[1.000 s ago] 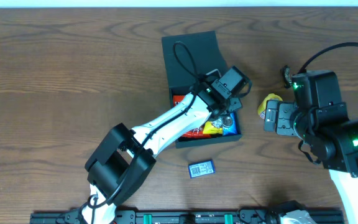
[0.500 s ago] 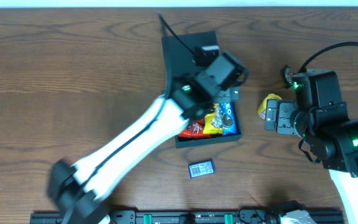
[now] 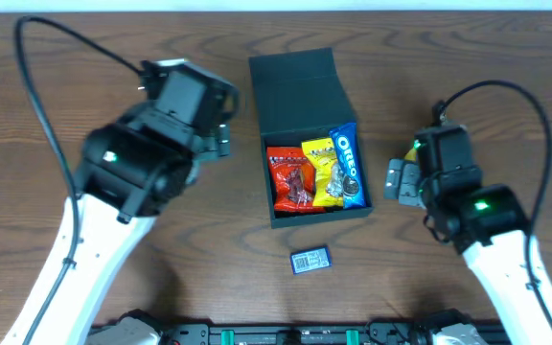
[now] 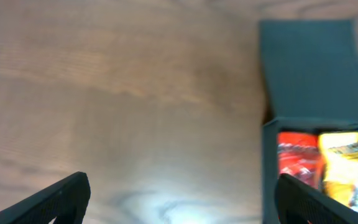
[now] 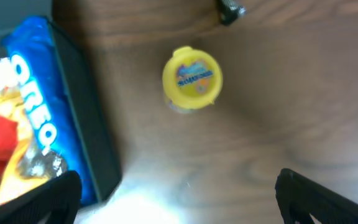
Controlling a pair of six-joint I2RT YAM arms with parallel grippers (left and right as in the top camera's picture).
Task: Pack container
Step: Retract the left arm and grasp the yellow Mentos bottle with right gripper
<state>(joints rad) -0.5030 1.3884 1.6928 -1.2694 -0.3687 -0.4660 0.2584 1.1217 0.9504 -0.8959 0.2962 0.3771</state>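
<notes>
Left gripper (image 4: 182, 202) wide open beside container (image 3: 319, 216). Right gripper (image 5: 179, 202) wide open near yellow tub (image 5: 190, 78). Lid (image 3: 295, 91) up, snacks (image 3: 314, 174) inside.

One container (image 3: 300, 86) holds three snack packets (image 3: 322, 168). One dark packet (image 3: 310, 259) lies outside it, and one yellow tub (image 5: 191, 77) sits just ahead of the right gripper (image 5: 179, 199).
</notes>
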